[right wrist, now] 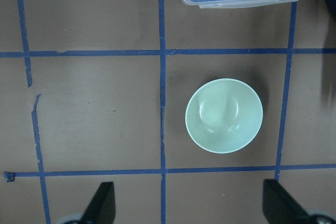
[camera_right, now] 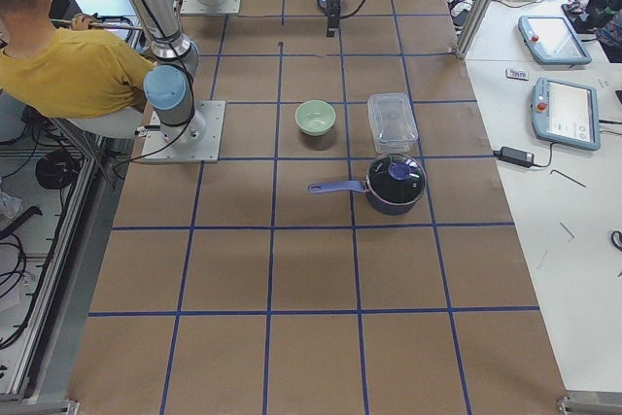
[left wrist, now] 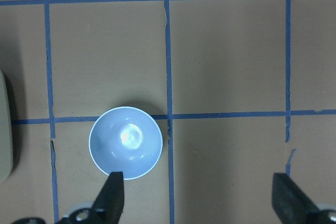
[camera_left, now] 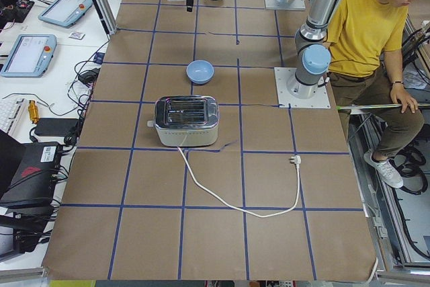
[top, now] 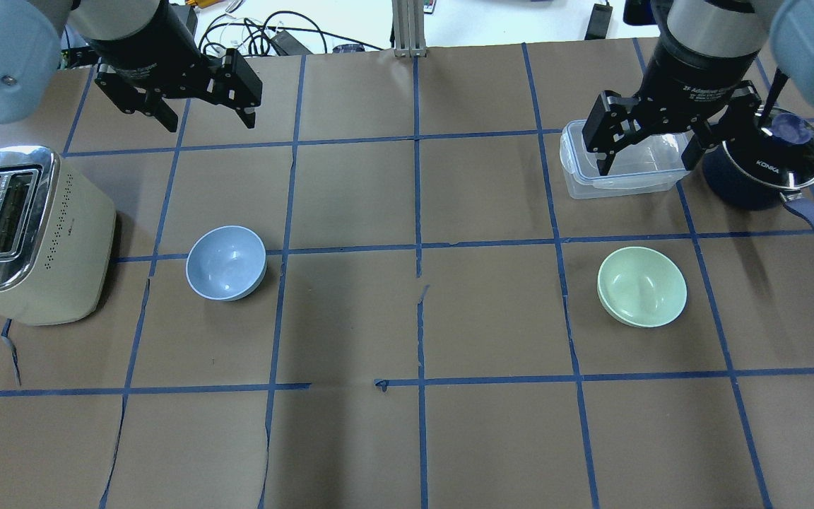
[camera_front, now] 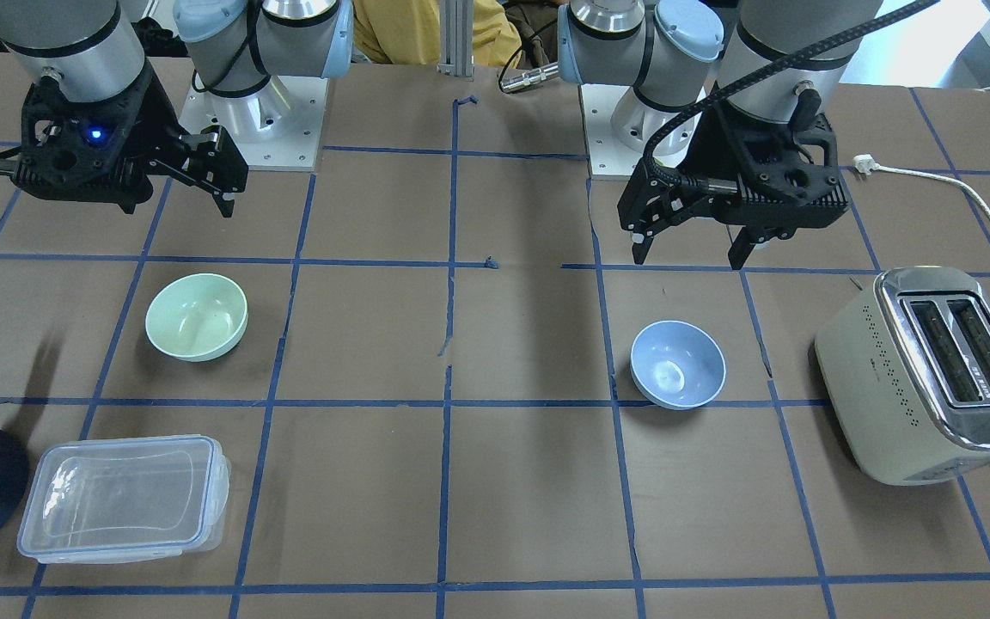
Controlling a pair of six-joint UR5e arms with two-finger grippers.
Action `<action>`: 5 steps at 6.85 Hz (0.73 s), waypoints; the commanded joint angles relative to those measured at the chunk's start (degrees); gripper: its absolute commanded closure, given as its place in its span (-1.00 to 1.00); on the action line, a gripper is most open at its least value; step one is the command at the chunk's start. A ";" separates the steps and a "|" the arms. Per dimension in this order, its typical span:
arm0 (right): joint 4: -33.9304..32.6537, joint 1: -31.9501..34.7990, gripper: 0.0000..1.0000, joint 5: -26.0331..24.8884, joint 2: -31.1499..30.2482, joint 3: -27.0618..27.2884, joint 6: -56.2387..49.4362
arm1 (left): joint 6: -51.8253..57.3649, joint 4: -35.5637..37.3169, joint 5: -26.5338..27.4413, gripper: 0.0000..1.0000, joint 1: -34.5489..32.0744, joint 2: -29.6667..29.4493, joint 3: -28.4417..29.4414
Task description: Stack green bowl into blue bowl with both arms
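The green bowl [top: 641, 286] sits upright and empty inside one taped square on the right arm's side of the table. The blue bowl [top: 226, 263], also upright and empty, rests across a tape line on the left arm's side, well apart from the green one. Over each bowl's area a claw hangs clear of the surface: the left gripper [top: 209, 121] and the right gripper [top: 649, 164] both have their fingers spread wide and hold nothing.

The table [top: 414, 438] is covered in brown paper, torn in places, with a grid of blue tape. A toaster [top: 25, 233] stands near the blue bowl, its white cord [camera_left: 235, 199] lying unplugged across the paper. A clear container [top: 576, 177] and a lidded dark saucepan [top: 767, 159] stand near the green bowl. A person in a yellow shirt [camera_left: 369, 25] sits behind the arm bases. Tablets [camera_left: 30, 65] and cables lie on white benches alongside.
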 commanded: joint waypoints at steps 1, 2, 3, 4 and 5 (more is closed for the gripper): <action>-0.01 0.02 -1.00 0.07 0.00 0.00 0.01 | 0.09 -0.72 0.19 -1.00 -0.01 0.48 0.02; -0.01 0.02 -1.00 -0.01 0.00 0.00 -0.07 | 0.00 -0.90 0.10 -1.00 -0.01 0.40 0.02; -0.01 0.02 -1.00 -0.02 0.00 0.00 -0.07 | 0.00 -2.03 0.19 -1.00 0.16 0.48 0.02; -0.01 0.02 -1.00 -0.02 0.00 0.00 0.01 | 0.00 -2.04 0.10 -1.00 0.25 0.40 0.11; -0.01 0.02 -1.00 -0.02 0.00 0.00 -0.07 | -0.09 -2.04 0.19 -1.00 0.17 0.31 -0.15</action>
